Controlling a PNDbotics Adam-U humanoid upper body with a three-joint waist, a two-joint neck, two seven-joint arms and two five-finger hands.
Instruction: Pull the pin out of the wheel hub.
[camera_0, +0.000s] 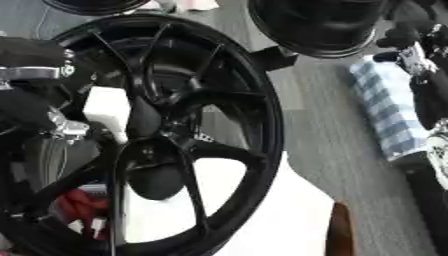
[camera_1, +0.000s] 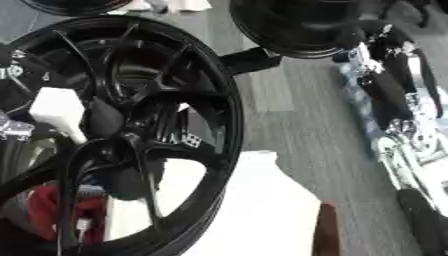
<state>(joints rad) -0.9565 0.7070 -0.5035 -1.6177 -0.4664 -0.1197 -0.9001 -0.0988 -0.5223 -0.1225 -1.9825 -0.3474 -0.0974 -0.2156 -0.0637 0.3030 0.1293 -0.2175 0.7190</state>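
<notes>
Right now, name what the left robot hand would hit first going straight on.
The left robot hand would likely meet the white block at the wheel's hub first, though depth is unclear.

Left arm (camera_0: 31, 75) is mostly black, chunky rounded shells w/ a silver band around the joint near the top and another silver metal bracket lower down, looks like small screws/bolts on it. Bit of white lettering or marks on the black housing next to the band, can't read it tbh. Right arm (camera_1: 394, 90) is black too, slim glossy segments, silver/white joint bits btwn them and a thin black cable looping along the outer side.
</notes>
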